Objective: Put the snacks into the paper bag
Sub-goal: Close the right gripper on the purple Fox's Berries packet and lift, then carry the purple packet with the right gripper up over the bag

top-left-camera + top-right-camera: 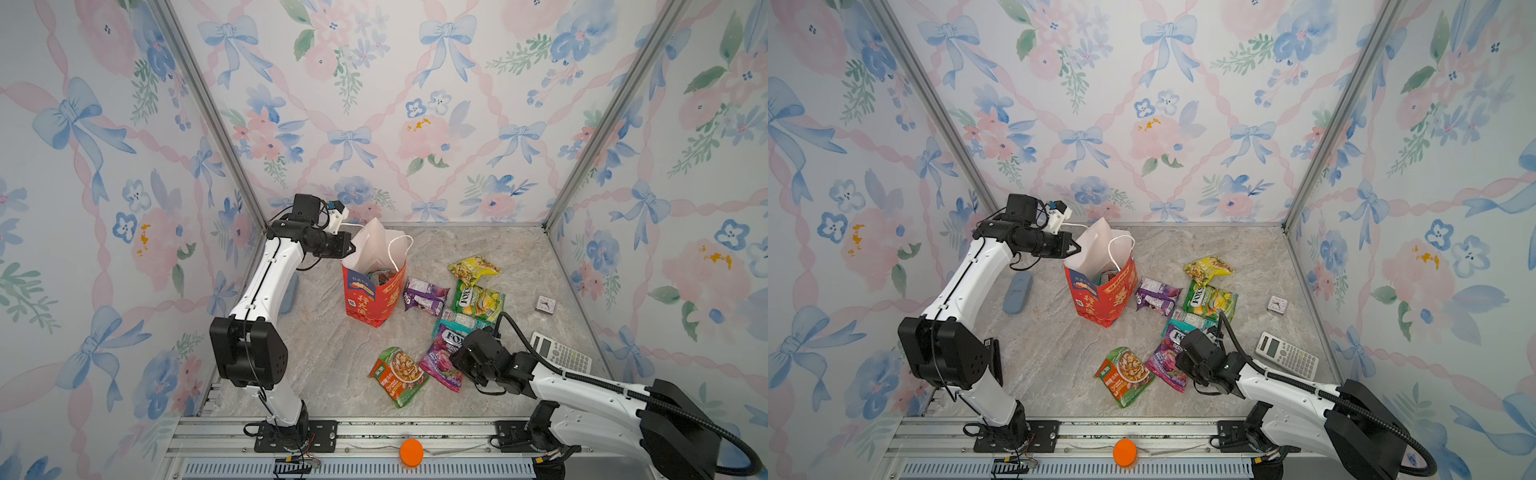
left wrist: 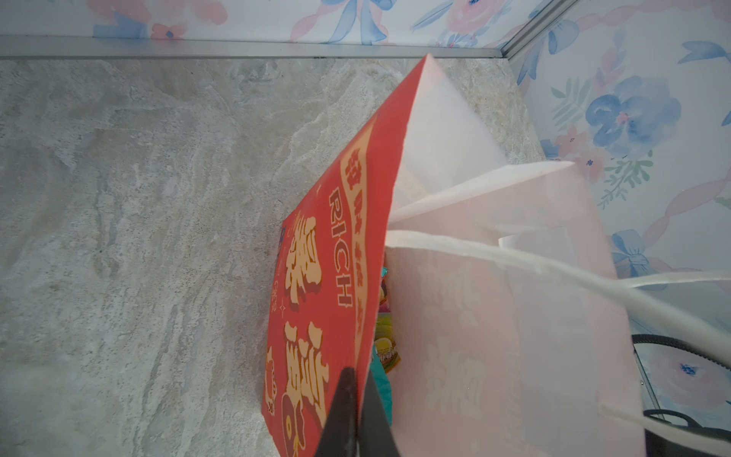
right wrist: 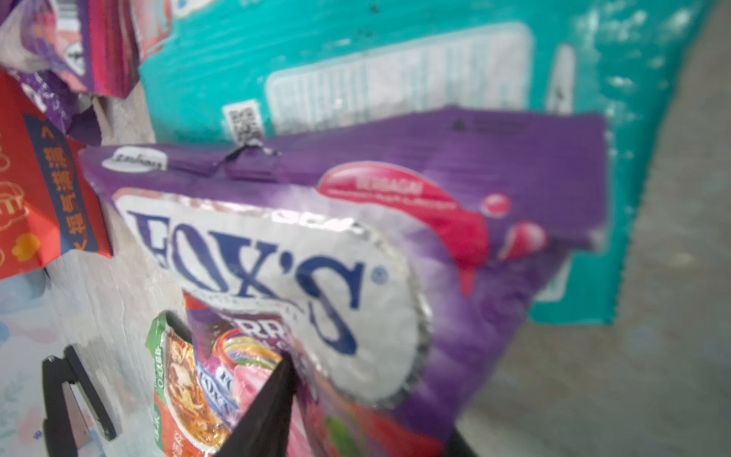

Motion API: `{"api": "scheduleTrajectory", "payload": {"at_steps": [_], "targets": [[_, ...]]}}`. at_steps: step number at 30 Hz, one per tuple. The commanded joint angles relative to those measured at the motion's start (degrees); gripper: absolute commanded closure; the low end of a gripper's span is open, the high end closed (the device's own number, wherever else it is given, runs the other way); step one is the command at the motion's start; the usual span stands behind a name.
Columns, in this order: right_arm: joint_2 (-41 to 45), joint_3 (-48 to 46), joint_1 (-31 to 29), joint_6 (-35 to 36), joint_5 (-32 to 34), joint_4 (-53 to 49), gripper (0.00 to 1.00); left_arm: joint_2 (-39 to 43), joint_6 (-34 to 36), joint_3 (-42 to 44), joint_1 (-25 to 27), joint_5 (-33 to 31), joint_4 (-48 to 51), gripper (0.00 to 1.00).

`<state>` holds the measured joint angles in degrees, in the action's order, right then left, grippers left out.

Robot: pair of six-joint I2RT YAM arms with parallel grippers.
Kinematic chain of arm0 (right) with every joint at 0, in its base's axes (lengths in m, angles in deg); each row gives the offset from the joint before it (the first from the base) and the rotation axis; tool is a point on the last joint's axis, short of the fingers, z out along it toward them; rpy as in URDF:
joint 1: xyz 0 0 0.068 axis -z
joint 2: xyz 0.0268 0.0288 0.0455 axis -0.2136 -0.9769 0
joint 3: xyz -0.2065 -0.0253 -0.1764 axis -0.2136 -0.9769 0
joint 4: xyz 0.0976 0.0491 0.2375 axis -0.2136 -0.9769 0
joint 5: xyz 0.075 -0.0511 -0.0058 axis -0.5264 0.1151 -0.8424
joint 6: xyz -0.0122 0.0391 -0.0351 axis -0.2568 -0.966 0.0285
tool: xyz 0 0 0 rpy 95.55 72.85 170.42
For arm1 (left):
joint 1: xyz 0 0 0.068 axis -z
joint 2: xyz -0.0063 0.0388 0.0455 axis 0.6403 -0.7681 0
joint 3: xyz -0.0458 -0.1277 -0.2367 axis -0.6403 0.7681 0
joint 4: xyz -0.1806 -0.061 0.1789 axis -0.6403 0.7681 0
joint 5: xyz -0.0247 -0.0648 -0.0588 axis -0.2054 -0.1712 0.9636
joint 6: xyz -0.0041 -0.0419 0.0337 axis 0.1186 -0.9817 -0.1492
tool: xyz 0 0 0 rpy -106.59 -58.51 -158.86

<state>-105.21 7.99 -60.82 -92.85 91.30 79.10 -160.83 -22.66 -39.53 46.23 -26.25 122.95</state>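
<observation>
Crinkly purple packet, creased paper bag

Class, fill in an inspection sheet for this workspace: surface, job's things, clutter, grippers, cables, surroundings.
Surface: grey marbled tabletop, no spills seen.
Job's things: paper bag upright, packets inside; about seven snacks lie on the tabletop.
Clutter: calculator, clock, blue-grey pad, orange disc on the front rail.
Grippers: left gripper shut on the bag's rim; right gripper straddles purple FOX'S packet, grip unclear.
Cables: black hose loops off the right arm.
Surroundings: floral wallpaper, aluminium frame.
</observation>
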Motion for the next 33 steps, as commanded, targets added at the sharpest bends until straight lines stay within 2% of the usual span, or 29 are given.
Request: {"api": "scheduleTrajectory", "payload": {"at_steps": [1, 4, 9, 11, 16, 24, 28, 33], "targets": [[-0.5, 1.3, -0.5, 0.6, 0.0, 1.7, 0.72, -0.5, -0.2, 0.5, 0.4, -0.8, 1.3, 1.00], [0.4, 2.7, -0.5, 1.6, 0.9, 0.1, 0.82, -0.5, -0.2, 0.4, 0.4, -0.8, 1.3, 1.00], [2.1, 5.9, -0.5, 3.4, 1.9, -3.3, 0.89, -0.5, -0.1, 0.5, 0.5, -0.8, 1.3, 1.00], [2.5, 7.4, -0.2, 4.3, 1.8, -4.6, 0.94, -0.4, -0.2, 0.4, 0.5, -0.8, 1.3, 1.00], [3.0, 11.8, 0.4, 6.9, 2.2, -8.4, 1.00, -0.4, -0.1, 0.5, 0.6, -0.8, 1.3, 1.00], [1.9, 22.0, 1.7, 13.6, 3.2, -15.3, 1.00, -0.4, -0.1, 0.6, 0.6, -0.8, 1.3, 1.00], [-0.4, 29.7, 2.8, 19.3, 5.3, -20.2, 1.00, -0.4, 0.0, 0.5, 0.6, -0.9, 1.3, 1.00], [-3.6, 38.1, 4.6, 25.7, 7.5, -21.6, 1.00, -0.3, 0.0, 0.6, 0.6, -1.1, 1.3, 1.00]]}}
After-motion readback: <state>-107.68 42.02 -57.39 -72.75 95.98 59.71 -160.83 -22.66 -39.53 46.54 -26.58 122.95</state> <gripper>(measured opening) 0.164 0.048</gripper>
